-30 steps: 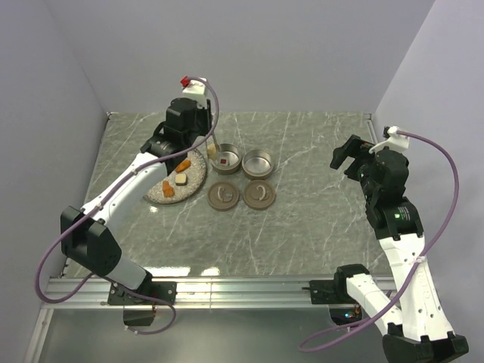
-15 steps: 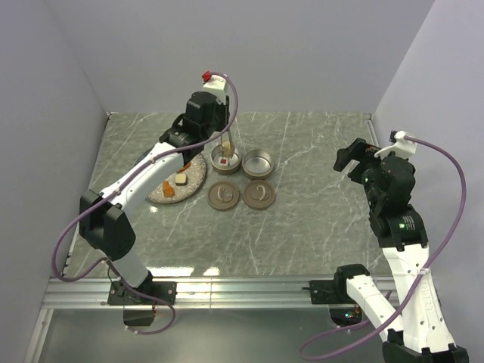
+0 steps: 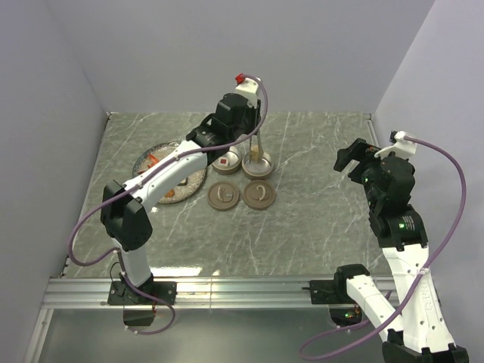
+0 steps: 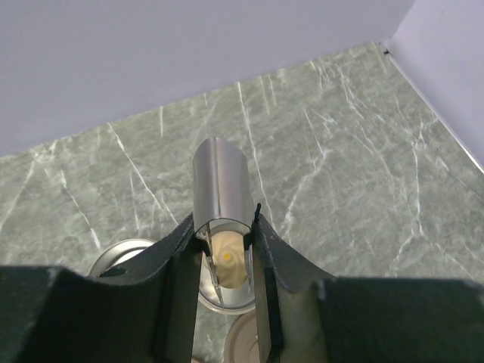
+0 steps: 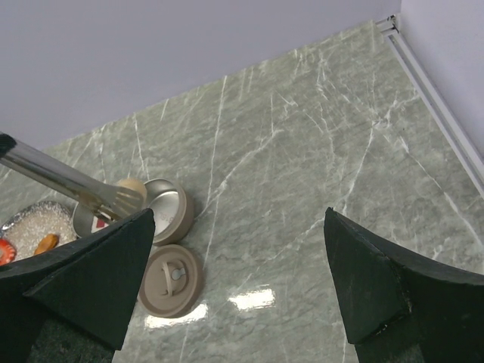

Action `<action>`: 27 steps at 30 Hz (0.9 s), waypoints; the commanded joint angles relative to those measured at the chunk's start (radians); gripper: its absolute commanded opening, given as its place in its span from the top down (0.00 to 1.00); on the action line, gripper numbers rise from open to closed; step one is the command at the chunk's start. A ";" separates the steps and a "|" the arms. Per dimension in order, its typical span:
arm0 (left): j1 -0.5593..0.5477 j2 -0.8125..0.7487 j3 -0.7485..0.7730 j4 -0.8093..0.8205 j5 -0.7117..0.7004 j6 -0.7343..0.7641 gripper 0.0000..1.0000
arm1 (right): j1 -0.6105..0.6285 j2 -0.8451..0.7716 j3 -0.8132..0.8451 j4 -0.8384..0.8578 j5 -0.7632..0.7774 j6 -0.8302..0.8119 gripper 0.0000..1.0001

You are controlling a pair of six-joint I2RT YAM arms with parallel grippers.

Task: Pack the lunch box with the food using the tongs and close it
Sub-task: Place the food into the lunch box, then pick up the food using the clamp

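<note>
My left gripper (image 3: 247,134) is shut on the silvery tongs (image 4: 221,180), which hang down over the right-hand tin (image 3: 258,164) of the lunch box. The tong tips pinch a cream-white piece of food (image 4: 229,259) just above that tin (image 4: 227,301). The left-hand tin (image 3: 227,160) holds a red piece (image 3: 224,160). More food, among it an orange piece (image 5: 47,242), lies on the speckled plate (image 3: 162,150), partly hidden by my left arm. My right gripper (image 3: 352,159) hovers open and empty at the right, far from the tins.
Two brown lids (image 3: 223,197) (image 3: 259,195) lie flat just in front of the tins. The walls stand close at the back and both sides. A metal rail runs along the table's near edge by the arm bases.
My left arm has swung right from above the left tin to above the right tin, with the tongs still gripping the food piece. The right arm shifted slightly, then held still.
</note>
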 commanded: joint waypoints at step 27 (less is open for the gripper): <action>-0.022 -0.048 -0.001 0.043 -0.117 0.032 0.59 | 0.003 0.000 0.005 0.021 0.012 -0.005 0.00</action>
